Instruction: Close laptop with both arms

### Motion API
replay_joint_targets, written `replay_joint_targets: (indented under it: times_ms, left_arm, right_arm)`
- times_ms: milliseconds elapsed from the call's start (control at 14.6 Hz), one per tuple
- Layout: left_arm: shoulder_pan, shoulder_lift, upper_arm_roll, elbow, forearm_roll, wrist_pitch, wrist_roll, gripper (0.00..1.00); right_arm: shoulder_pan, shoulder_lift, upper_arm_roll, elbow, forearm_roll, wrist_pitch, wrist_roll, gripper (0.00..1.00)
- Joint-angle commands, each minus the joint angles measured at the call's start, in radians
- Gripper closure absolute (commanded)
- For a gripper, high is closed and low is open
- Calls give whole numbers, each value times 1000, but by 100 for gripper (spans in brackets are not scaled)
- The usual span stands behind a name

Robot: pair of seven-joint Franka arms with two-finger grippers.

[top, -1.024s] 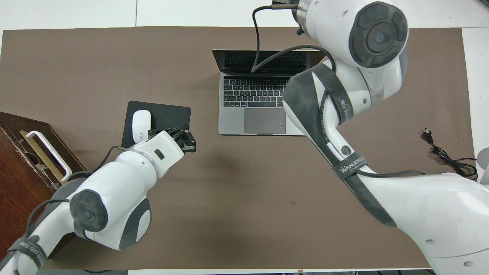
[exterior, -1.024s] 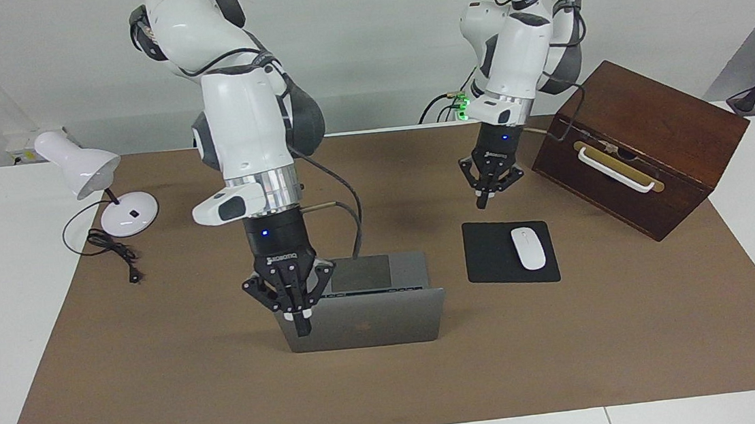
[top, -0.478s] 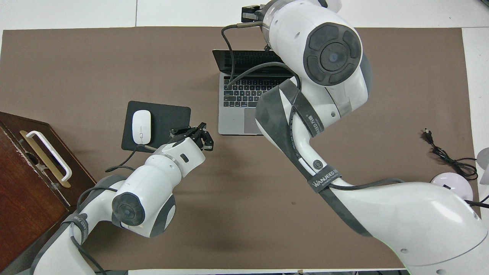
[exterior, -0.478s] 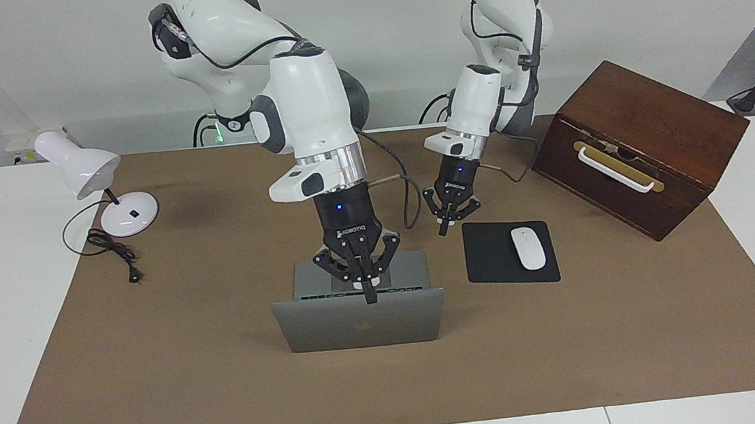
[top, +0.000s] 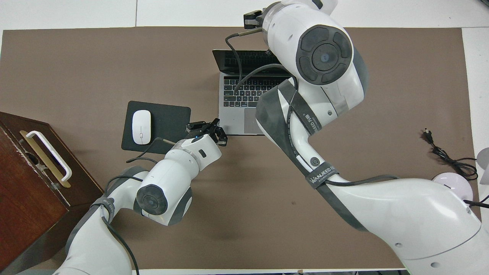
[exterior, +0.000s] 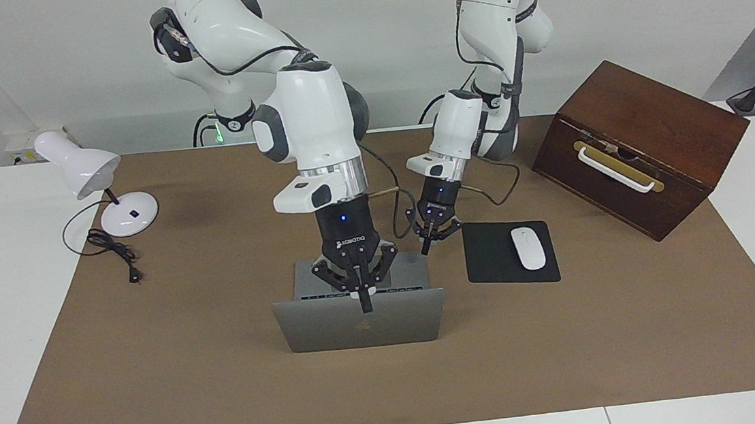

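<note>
The grey laptop stands open on the brown mat, its lid upright with the logo side turned away from the robots. The keyboard shows in the overhead view. My right gripper points down at the middle of the lid's top edge, fingers shut, tips just over the lid's outer face. I cannot tell whether it touches. In the overhead view its fingers show at the top, beside its own arm. My left gripper is shut and empty, low at the laptop base's corner nearest the robots, toward the left arm's end. It also shows in the overhead view.
A black mousepad with a white mouse lies beside the laptop toward the left arm's end. A brown wooden box with a white handle stands past it. A white desk lamp and its cable are at the right arm's end.
My right gripper has moved from the lid's corner at the right arm's end to the middle of its top edge. My left gripper has moved from beside the mousepad to the laptop's corner.
</note>
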Motion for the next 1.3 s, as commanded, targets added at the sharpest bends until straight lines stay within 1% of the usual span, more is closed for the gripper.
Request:
replay_joint_targets:
  times_ms: [0, 205, 410, 683, 956, 1161, 1229]
  left_arm:
    - [-21, 60, 18, 52, -12, 28, 4, 100]
    - [-19, 85, 18, 77, -12, 28, 6, 100]
    - [-19, 106, 18, 77, -11, 31, 9, 100]
    - [-16, 131, 19, 75, 0, 45, 29, 100]
    - [-18, 145, 18, 63, 0, 46, 90, 100]
    - [-15, 145, 18, 45, 0, 46, 138, 100]
    - [-13, 143, 18, 33, 0, 48, 148, 100]
  right_arm:
    - [-2, 15, 3, 23, -26, -16, -24, 100]
    - [-11, 15, 4, 23, -10, -62, -36, 100]
    - [-16, 18, 4, 22, -10, -58, -44, 100]
    - [-27, 63, 4, 29, -9, -42, -58, 100]
    - [-27, 81, 6, 31, -6, -25, -56, 100]
    - [-27, 84, 20, 29, 85, -42, -56, 100]
    - [-27, 84, 20, 28, 93, -47, -56, 100]
